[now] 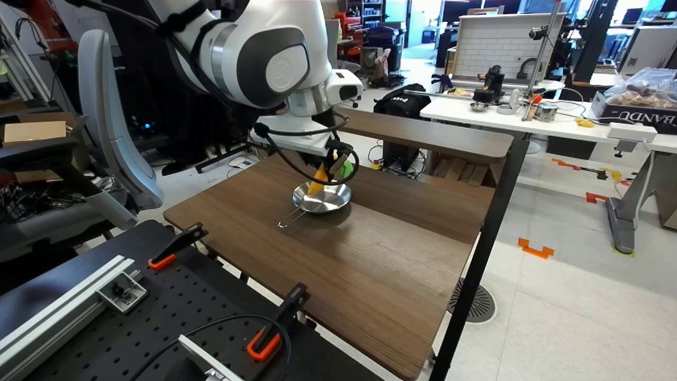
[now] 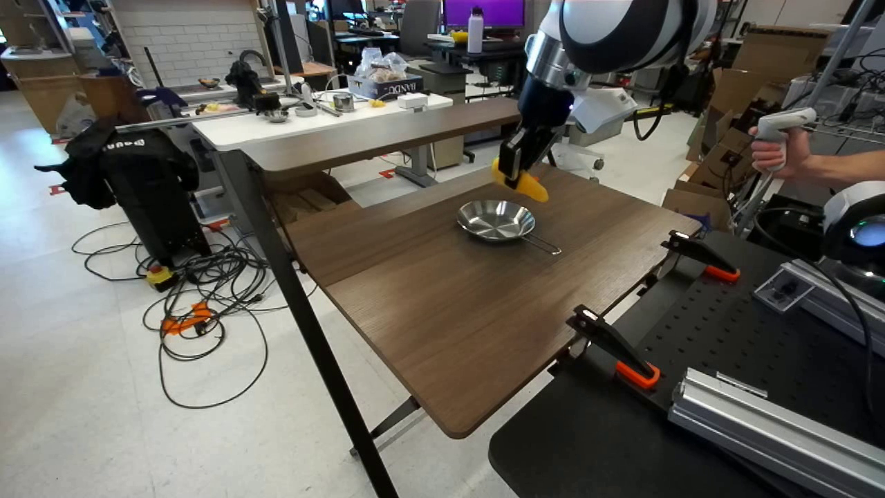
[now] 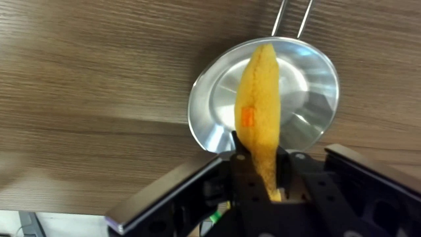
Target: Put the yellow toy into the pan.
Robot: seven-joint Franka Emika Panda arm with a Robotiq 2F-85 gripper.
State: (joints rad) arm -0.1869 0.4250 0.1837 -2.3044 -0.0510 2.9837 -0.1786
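In an exterior view: saw shallow, round, shiny silver metal pan (image 1: 330, 200) on brown wood-grain table (image 1: 370, 264). Noted black two-fingered gripper (image 1: 330, 168) above pan, clamped on elongated, tilted yellow-orange toy (image 1: 317, 179).

In an exterior view: found toy above pan, apart from it. Well apart from pan, spotted bare hand (image 2: 795, 153) around white pistol-grip controller (image 2: 785, 121).

In wrist view: saw toy over pan, narrow end toward pan's thin wire handle (image 3: 279, 18); noted orange square (image 3: 247, 117) on toy.
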